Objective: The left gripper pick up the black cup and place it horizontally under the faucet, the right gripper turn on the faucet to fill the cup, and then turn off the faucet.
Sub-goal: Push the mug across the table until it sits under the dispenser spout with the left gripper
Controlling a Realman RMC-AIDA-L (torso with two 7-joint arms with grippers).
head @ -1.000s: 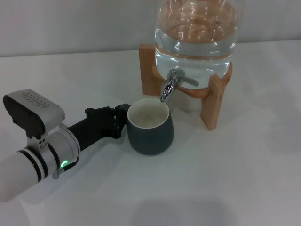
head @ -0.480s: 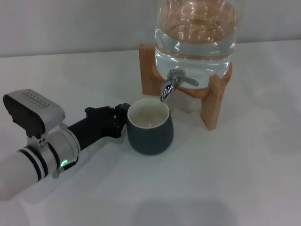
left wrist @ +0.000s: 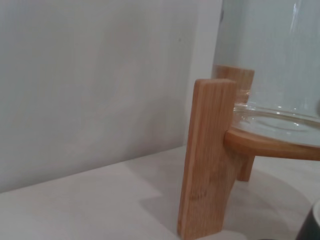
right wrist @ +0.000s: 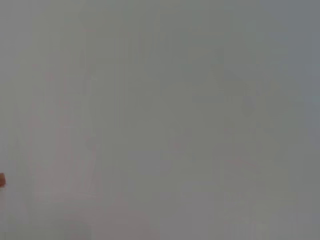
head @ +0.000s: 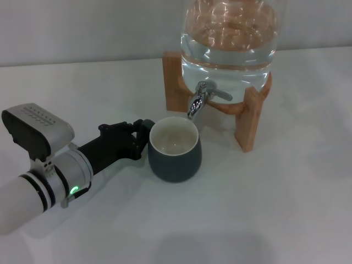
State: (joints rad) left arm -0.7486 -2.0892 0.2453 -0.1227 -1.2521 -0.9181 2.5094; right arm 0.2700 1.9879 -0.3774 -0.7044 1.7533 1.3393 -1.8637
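Observation:
The black cup (head: 175, 151) stands upright on the white table, cream inside showing, its rim just under the spout of the chrome faucet (head: 197, 103). The faucet's thin lever (head: 220, 94) points to the right. My left gripper (head: 141, 136) is at the cup's left side, shut on its handle, which the fingers hide. A dark edge of the cup (left wrist: 311, 227) shows in the left wrist view. My right gripper is not in any view; the right wrist view shows only a blank grey surface.
The clear water jar (head: 228, 36) sits on a wooden stand (head: 250, 118) behind the cup; a stand leg (left wrist: 206, 160) shows in the left wrist view. White table (head: 264, 209) spreads in front and to the right.
The left gripper and the cup have shifted very slightly left together. The faucet lever has not moved.

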